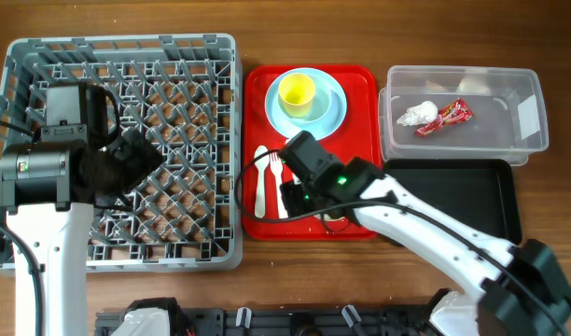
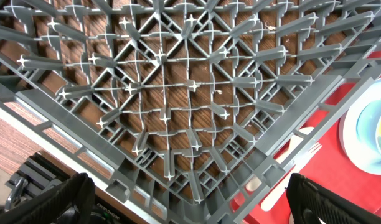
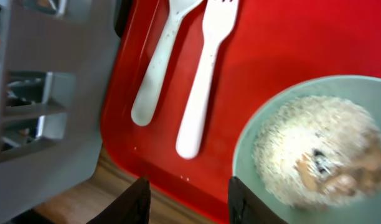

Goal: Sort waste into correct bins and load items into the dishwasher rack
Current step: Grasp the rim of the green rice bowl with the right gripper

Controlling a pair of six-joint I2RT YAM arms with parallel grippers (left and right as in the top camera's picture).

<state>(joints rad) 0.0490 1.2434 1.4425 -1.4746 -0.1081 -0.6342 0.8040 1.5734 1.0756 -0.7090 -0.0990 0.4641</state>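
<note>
Grey dishwasher rack [image 1: 174, 75] on the table's left, pegs bare, nothing loaded yet. Above it the left gripper [image 2: 187, 199], fingers spread wide, holding nothing. Beside the rack, red serving tray [image 1: 360, 84]; further right, clear tub [image 1: 491, 93] with the black tray [image 1: 453, 191] just in front. On the red tray's far end, pale blue plate [image 1: 334, 112] carrying the yellow cup [image 1: 297, 91]. At the near end, mint green bowl [image 3: 253, 143] heaped with rice [image 3: 302, 149] and brownish scraps. White spoon [image 3: 156, 62] and fork [image 3: 203, 81] side by side nearby. Right gripper [image 3: 187, 199] low over that near end, jaws apart, grasping nothing. Already in the tub: white napkin [image 1: 417, 114] and red wrapper [image 1: 446, 117]. Probable hazards: pinching the rim off-centre and tipping rice across the tray; clipping the fork; shedding grains by swinging fast toward a bin.
</note>
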